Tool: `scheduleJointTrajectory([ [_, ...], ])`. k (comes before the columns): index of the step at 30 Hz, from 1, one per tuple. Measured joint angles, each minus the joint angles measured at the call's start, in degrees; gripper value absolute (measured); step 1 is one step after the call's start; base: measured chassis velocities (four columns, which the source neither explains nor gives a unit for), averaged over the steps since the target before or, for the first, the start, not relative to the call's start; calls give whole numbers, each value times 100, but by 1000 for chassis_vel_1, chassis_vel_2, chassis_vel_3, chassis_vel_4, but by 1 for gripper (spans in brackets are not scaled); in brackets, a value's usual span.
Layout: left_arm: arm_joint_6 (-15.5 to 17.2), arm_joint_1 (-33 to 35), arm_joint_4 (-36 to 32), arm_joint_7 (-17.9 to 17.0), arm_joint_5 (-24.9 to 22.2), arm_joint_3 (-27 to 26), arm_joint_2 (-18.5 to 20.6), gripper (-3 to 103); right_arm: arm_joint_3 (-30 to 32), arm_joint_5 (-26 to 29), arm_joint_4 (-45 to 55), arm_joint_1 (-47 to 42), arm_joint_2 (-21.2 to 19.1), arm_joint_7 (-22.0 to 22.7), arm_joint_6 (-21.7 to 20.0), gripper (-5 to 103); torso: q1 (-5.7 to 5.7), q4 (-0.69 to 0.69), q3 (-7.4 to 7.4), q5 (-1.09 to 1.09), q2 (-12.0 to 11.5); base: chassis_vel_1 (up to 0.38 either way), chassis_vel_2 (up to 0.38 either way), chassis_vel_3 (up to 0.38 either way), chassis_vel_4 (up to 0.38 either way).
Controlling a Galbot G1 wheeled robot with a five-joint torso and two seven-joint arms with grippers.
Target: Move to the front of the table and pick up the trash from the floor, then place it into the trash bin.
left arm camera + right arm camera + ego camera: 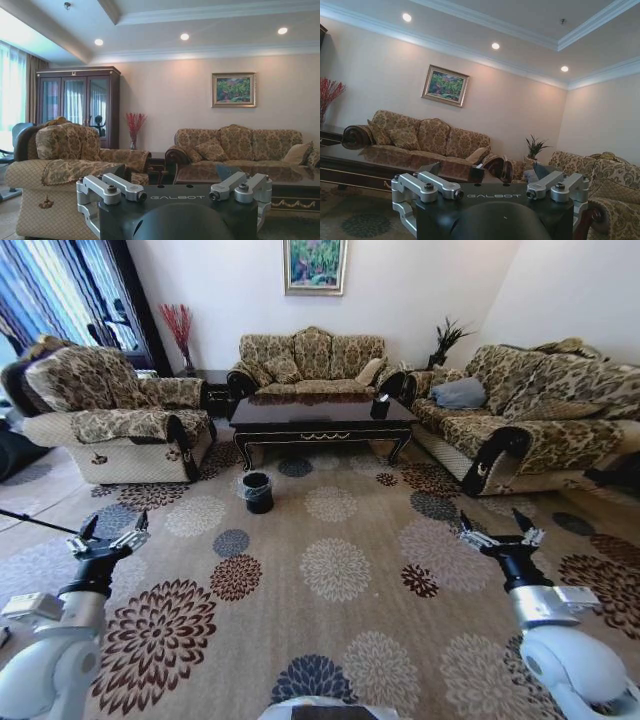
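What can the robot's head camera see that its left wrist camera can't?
The head view alone shows the flowered floor, the black trash bin standing on it beside the table, and both tools, left and right, open and held high over the carpet. The left wrist view alone shows the ceiling lights and the top of a tall glass cabinet. Both show the back sofa, the painting and the red twigs.
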Motion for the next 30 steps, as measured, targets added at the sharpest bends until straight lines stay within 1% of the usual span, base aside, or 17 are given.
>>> scheduleJointTrajectory([
  [3,-3,-13,27,2,-24,-36,20,100,-8,5,-3,11,-3,0,0,100,21,0,30,0,51,0,0,0,0],
  [7,-7,-46,68,5,-56,-65,47,100,-41,7,-13,51,-1,-5,2,100,85,0,106,0,191,0,0,0,0],
  [8,-7,-46,68,5,-56,-65,47,100,-41,7,-13,51,-1,-5,2,100,85,0,106,0,191,0,0,0,0],
  [14,-4,-69,17,7,-22,39,-9,100,-78,4,17,54,3,-7,17,100,150,0,197,1,348,0,0,0,0],
  [17,1,-67,-52,8,22,114,-44,100,-167,145,203,15,20,-1,-4,100,193,0,256,0,450,0,0,0,0],
  [20,5,-62,-112,8,26,130,-55,100,-193,172,287,-9,35,-1,-11,100,221,0,295,-1,516,0,0,0,0],
  [30,14,-12,-313,13,44,179,-133,100,-346,-91,476,-140,164,-83,64,100,343,0,445,0,787,0,0,0,0],
])
